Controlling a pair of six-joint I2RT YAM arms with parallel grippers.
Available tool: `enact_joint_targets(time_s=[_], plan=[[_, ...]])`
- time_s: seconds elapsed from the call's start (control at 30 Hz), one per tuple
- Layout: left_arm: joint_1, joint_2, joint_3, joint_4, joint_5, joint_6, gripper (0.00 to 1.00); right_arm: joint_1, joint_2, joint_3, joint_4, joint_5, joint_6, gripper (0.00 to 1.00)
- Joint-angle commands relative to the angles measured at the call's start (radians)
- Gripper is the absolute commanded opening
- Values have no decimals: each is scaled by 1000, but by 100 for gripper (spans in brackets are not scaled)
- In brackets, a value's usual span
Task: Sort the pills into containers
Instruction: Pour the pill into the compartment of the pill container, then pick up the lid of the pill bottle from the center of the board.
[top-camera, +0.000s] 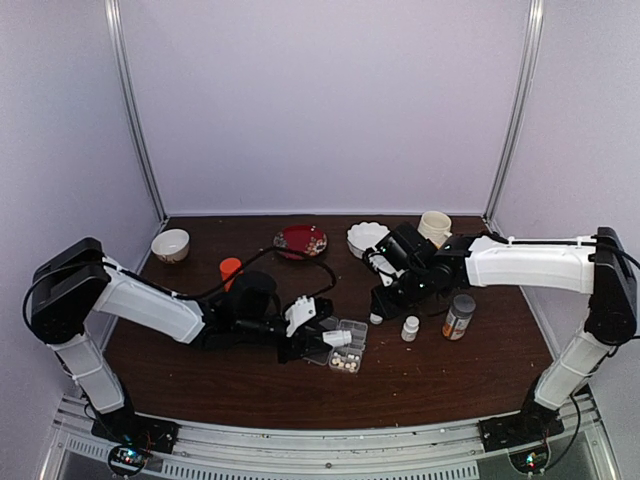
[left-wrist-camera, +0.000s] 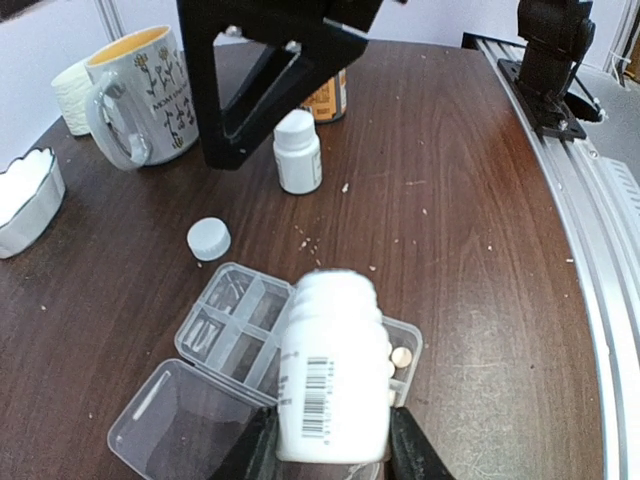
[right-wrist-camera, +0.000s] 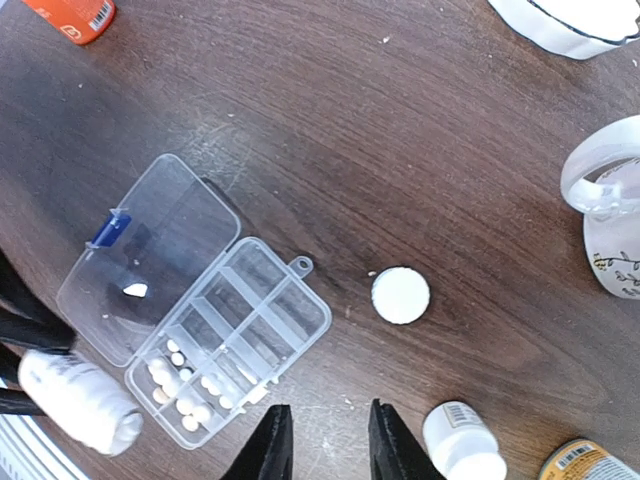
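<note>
My left gripper (left-wrist-camera: 333, 445) is shut on an uncapped white pill bottle (left-wrist-camera: 333, 370) and holds it tilted, mouth forward, over the near cells of the clear pill box (left-wrist-camera: 232, 322). One cream pill (left-wrist-camera: 401, 357) shows in a cell beside the bottle. In the right wrist view the box (right-wrist-camera: 262, 310) lies open with its lid (right-wrist-camera: 160, 245) flat, and several pills (right-wrist-camera: 180, 385) sit in the end cells near the held bottle (right-wrist-camera: 80, 400). My right gripper (right-wrist-camera: 328, 450) is open and empty, above the table right of the box. From above, the left gripper (top-camera: 325, 338) is at the box (top-camera: 352, 328) and the right gripper (top-camera: 380, 290) is behind it.
A loose white cap (right-wrist-camera: 401, 296), a capped white bottle (right-wrist-camera: 460, 445) and an amber grey-capped bottle (top-camera: 459, 316) stand right of the box. A mug (top-camera: 434, 227), white bowl (top-camera: 366, 237), red plate (top-camera: 301, 240), orange bottle (top-camera: 231, 270) and beige bowl (top-camera: 170, 244) are behind.
</note>
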Motion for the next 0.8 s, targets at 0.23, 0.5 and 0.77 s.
enact_joint_targets(time_s=[0.23, 0.5, 0.77], plan=[[65, -172, -202, 536, 39, -142, 0, -55, 166, 220, -196, 69, -94, 33], [95, -472, -292, 656, -1, -192, 0, -85, 257, 287, -235, 44, -113, 43], [114, -780, -307, 597, -81, -181, 0, -89, 328, 313, -230, 10, -112, 45]])
